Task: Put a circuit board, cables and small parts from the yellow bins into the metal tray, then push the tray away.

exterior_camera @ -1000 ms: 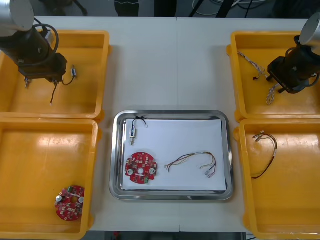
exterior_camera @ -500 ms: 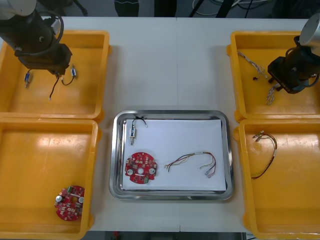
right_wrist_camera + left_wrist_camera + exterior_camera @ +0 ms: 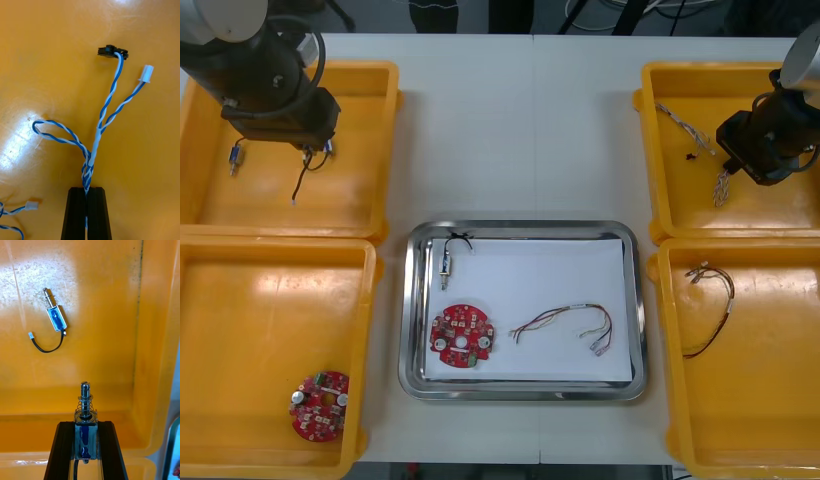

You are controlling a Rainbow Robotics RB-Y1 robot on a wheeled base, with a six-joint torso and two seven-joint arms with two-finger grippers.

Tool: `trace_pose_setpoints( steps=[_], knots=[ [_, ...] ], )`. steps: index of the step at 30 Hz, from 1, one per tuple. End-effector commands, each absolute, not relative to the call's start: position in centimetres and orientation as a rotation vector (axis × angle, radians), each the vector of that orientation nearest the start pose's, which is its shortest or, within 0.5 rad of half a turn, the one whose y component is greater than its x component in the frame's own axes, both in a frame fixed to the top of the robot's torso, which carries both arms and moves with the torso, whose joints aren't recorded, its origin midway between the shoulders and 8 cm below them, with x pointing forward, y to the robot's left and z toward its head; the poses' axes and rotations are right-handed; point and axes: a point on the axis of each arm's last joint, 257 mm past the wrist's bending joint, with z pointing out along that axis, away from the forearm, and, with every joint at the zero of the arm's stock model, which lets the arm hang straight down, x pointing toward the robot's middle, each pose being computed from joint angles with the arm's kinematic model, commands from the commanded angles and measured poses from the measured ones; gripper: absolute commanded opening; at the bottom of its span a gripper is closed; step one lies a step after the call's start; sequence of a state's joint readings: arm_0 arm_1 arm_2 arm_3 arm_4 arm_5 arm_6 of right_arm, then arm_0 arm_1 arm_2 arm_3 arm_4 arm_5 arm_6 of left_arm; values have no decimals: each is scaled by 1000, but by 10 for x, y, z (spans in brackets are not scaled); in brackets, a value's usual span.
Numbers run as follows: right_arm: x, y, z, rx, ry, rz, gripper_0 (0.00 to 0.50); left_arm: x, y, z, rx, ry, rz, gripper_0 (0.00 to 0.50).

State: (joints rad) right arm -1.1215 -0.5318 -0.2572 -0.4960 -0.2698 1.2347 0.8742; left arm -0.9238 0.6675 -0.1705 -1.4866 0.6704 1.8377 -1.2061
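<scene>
Over the far left yellow bin [image 3: 370, 95] my left gripper [image 3: 313, 150] is shut on a small metal part [image 3: 85, 405], blue-bodied with a spring and pin; its black lead [image 3: 302, 180] dangles below. The left wrist view shows the part upright between my left gripper [image 3: 85, 425] fingers. In the far right yellow bin [image 3: 655, 150] my right gripper [image 3: 728, 162] is shut on a twisted blue and white cable [image 3: 98, 135], pinched at my right gripper [image 3: 86, 190]. The metal tray [image 3: 522, 388], white inside, holds a red circuit board [image 3: 461, 337], a small metal part [image 3: 447, 262] and a red and yellow cable [image 3: 565, 325].
A second small metal part [image 3: 235, 157] lies on the far left bin's floor. Another circuit board [image 3: 319, 405] sits in the near left bin [image 3: 365, 330]. The near right bin [image 3: 665, 330] holds a cable [image 3: 710, 300]. One more twisted cable [image 3: 680, 120] lies in the far right bin.
My right gripper has shut on the blue and white cable. The left arm has carried its small metal part to the right, toward the bin's inner wall.
</scene>
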Motion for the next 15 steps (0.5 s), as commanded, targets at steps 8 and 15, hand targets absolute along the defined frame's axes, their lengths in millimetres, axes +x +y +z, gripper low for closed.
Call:
trace_pose_setpoints(
  steps=[8, 15],
  knots=[
    [608, -391, -140, 1132, 2430, 185, 0, 530, 215, -96, -138, 2653, -98, 0],
    [589, -392, -107, 1076, 2463, 137, 0, 524, 199, -96, -128, 2655, -115, 0]
  ],
)
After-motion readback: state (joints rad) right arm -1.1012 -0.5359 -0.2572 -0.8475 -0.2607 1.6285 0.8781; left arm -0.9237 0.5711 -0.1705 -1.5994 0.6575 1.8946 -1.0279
